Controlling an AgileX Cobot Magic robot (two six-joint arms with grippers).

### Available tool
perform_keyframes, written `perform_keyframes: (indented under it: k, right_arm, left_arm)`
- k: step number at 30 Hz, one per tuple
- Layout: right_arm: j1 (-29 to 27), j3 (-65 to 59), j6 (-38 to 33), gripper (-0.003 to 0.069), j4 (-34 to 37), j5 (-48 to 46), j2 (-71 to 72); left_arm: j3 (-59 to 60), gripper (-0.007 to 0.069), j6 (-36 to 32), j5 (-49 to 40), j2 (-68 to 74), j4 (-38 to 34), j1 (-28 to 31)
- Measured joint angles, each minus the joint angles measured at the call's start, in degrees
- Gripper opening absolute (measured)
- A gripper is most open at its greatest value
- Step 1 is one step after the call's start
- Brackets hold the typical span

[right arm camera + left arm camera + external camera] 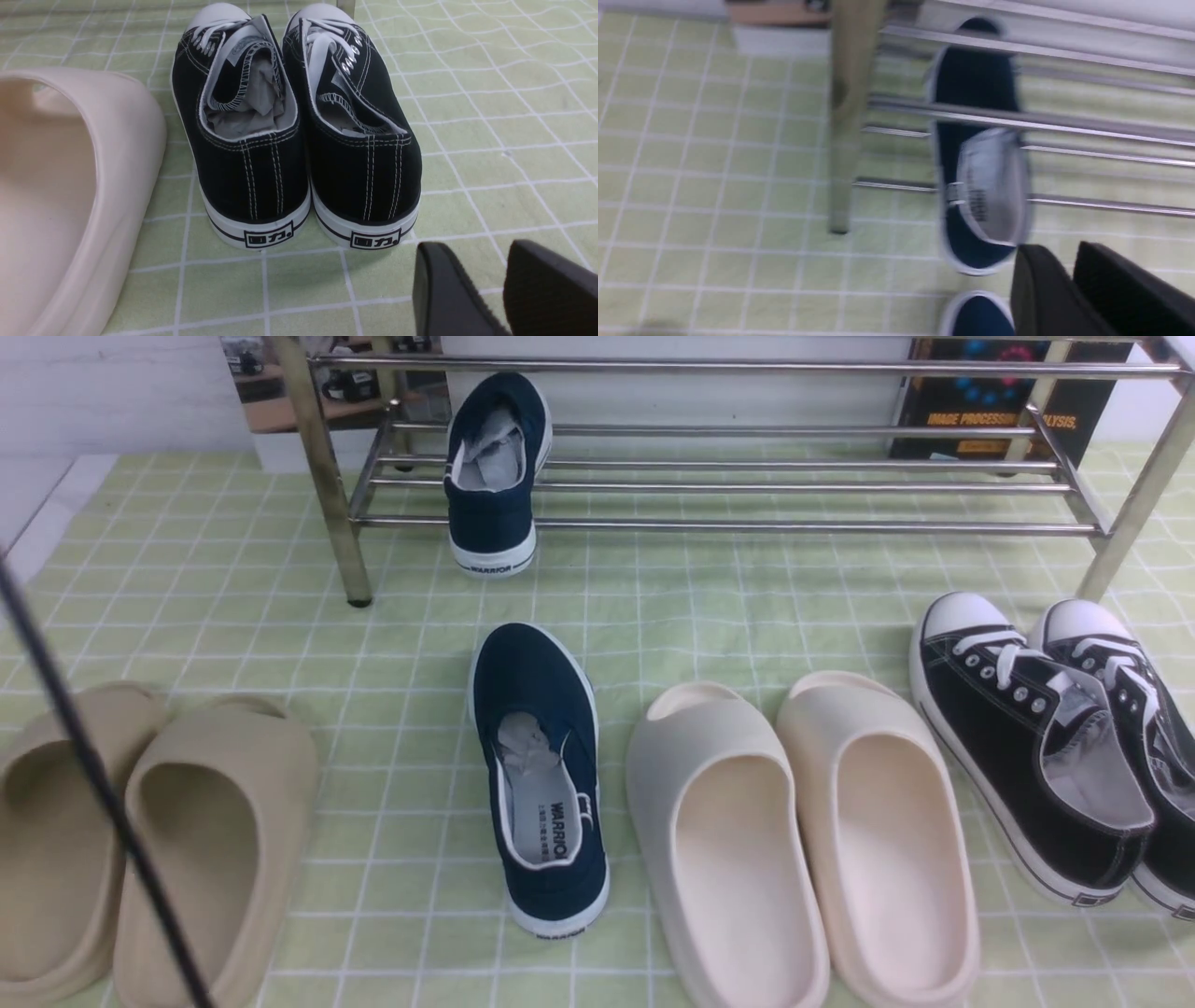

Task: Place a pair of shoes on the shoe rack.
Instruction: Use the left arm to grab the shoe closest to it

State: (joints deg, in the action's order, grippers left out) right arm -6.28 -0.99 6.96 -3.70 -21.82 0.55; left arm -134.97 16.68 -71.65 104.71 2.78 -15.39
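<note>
Overall light: bright, even and diffuse, falling from above onto the bench (653, 616).
Shadows: soft and short, with a faint patch under the heels of the black sneakers (247, 172).
Glare: long highlights run along the shoe rack (728, 525) tubes; the cream slides (728, 859) are close to overexposed.
Front view: sharp, but a dark cable (96, 775) in the foreground is out of focus.
Left wrist view: smeared by motion blur throughout; the insole print on the navy shoe (978, 154) is unreadable.
Right wrist view: sharp, with stitching and heel labels legible.

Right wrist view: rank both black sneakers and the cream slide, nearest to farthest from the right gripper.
1. Outer black sneaker, farthest to the robot's right, just ahead of the right gripper.
2. Inner black sneaker, beside it.
3. Cream slide, beyond that sneaker.
</note>
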Motion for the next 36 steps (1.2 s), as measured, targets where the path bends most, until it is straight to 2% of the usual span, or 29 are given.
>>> perform_keyframes:
  k: [1,2,4,7,10,11,13,18,21,27,33,36]
  right_arm:
    - [0.0,0.0,0.0,0.0239,0.0,0.0,0.0]
    - [0.0,0.0,0.0,0.0239,0.0,0.0,0.0]
    - [0.0,0.0,0.0,0.0239,0.0,0.0,0.0]
    - [0.0,0.0,0.0,0.0239,0.0,0.0,0.0]
    - [0.0,0.0,0.0,0.0239,0.0,0.0,0.0]
    - [0.0,0.0,0.0,0.0239,0.0,0.0,0.0]
    - [0.0,0.0,0.0,0.0239,0.0,0.0,0.0]
    - [0.0,0.0,0.0,0.0239,0.0,0.0,0.0]
    - [0.0,0.0,0.0,0.0239,0.0,0.0,0.0]
    - [0.0,0.0,0.0,0.0239,0.0,0.0,0.0]
    - [0.0,0.0,0.0,0.0239,0.0,0.0,0.0]
    - [0.0,0.0,0.0,0.0239,0.0,0.0,0.0]
  left_arm:
    - [0.0,0.0078,0.0,0.0,0.0,0.0,0.0]
    - [0.94,0.0029,-0.65,0.0,-2.97,-0.63,-1.55]
    - [3.67,-0.0013,-1.11,0.0,-6.72,-0.57,-3.78]
    - [10.04,-0.0013,-1.35,0.0,-12.22,0.63,-7.3]
    - [24.38,-0.0013,-0.79,0.0,-20.31,4.22,-12.6]
    - [25.33,-0.0013,-0.66,0.0,-20.72,4.41,-12.85]
    - [39.0,-0.0013,1.72,0.0,-25.47,5.57,-15.5]
    - [58.2,-0.0013,6.89,0.0,-27.45,4.71,-16.35]
    - [67.66,-0.0013,9.0,2.93,-26.83,3.38,-16.34]
    - [73.71,-0.0013,10.26,13.48,-24.18,1.94,-16.34]
    - [73.77,-0.0012,10.64,18.7,-20.52,1.89,-16.34]
    - [72.93,0.0051,12.02,20.79,-18.05,1.16,-16.34]
